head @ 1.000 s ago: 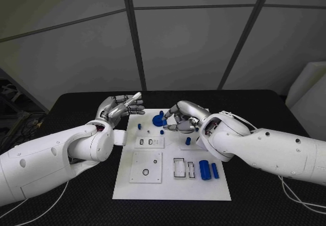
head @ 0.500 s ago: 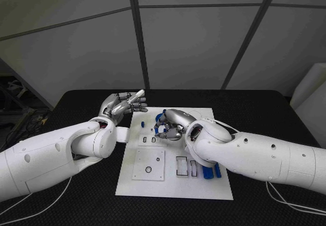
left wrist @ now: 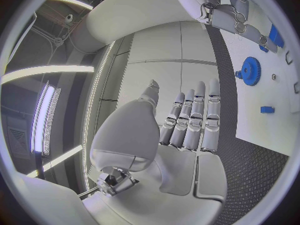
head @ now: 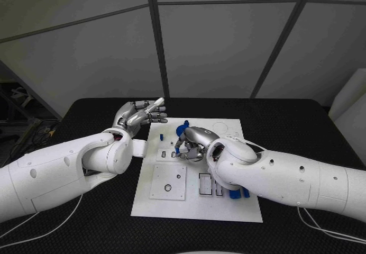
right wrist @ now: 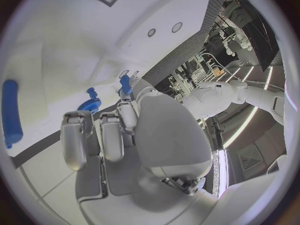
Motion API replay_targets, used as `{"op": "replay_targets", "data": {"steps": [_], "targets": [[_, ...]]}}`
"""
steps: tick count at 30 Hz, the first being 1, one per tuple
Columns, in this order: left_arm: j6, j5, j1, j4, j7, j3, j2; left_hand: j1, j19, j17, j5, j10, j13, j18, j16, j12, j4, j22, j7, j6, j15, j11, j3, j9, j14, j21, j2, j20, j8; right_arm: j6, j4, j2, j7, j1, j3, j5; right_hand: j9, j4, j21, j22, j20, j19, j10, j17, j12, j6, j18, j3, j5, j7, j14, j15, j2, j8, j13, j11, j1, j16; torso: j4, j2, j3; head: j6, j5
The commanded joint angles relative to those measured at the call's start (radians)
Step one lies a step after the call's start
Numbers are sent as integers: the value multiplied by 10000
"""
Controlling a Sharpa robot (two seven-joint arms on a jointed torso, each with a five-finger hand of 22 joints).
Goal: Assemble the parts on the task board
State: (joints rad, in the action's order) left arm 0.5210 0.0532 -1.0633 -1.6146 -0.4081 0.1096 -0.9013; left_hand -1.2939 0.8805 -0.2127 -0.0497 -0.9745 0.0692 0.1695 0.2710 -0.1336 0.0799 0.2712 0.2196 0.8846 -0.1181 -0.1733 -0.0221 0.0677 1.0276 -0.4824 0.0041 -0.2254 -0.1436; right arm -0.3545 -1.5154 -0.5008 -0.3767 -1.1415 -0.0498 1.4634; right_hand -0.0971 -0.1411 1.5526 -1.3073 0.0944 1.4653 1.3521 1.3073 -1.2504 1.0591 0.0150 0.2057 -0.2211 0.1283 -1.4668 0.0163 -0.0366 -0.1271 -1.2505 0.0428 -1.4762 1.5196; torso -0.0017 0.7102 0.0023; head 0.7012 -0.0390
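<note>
While right hand (head: 192,146) curls over board (head: 229,211) centre, fingers drawn in around small blue part (right wrist: 125,83) at fingertips; grip looks like pinch, though contact partly hidden. Blue gear (left wrist: 250,70) sits on board's far end, just beyond right fingertips (right wrist: 124,106). Left hand (head: 141,117) hovers off board's far-left corner, fingers straight and together, holding nothing. Judgement: right hand is nearer; held part stands roughly upright, seat lies below fingers.

The left hand (head: 140,115) is raised at the far left, fingers straight, close together and holding nothing. The right hand (head: 192,144) reaches in at centre, fingers curled downward; whether they hold anything is unclear.
</note>
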Motion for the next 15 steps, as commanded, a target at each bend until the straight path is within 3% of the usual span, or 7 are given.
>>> {"op": "replay_targets", "data": {"steps": [1,15], "targets": [[-85,72,-19,-30,-17,7,-6,54,-57,-13,29,-77,8,56,-57,40,-25,12,10,46,-58,7,29,6,19,-62,56,16,52,175,50,23,-115,13,-5,282,-15,-13,31,-2351,-44,813,-72,1556,39,1,-74,74,-59,16,-806,66,52,-52,-6,28,29,7,1,-8,7,2,-15],[-103,72,-19,-45,-2,7,-20,61,-63,-18,28,-90,10,56,-61,39,-25,17,13,59,-58,7,37,7,17,-66,63,16,51,307,233,118,-7,68,-13,336,-10,-5,31,-2350,-40,813,-78,1555,46,-20,-74,72,-121,24,-806,62,14,-49,-4,33,67,5,-1,-4,-1,41,-64]]}}
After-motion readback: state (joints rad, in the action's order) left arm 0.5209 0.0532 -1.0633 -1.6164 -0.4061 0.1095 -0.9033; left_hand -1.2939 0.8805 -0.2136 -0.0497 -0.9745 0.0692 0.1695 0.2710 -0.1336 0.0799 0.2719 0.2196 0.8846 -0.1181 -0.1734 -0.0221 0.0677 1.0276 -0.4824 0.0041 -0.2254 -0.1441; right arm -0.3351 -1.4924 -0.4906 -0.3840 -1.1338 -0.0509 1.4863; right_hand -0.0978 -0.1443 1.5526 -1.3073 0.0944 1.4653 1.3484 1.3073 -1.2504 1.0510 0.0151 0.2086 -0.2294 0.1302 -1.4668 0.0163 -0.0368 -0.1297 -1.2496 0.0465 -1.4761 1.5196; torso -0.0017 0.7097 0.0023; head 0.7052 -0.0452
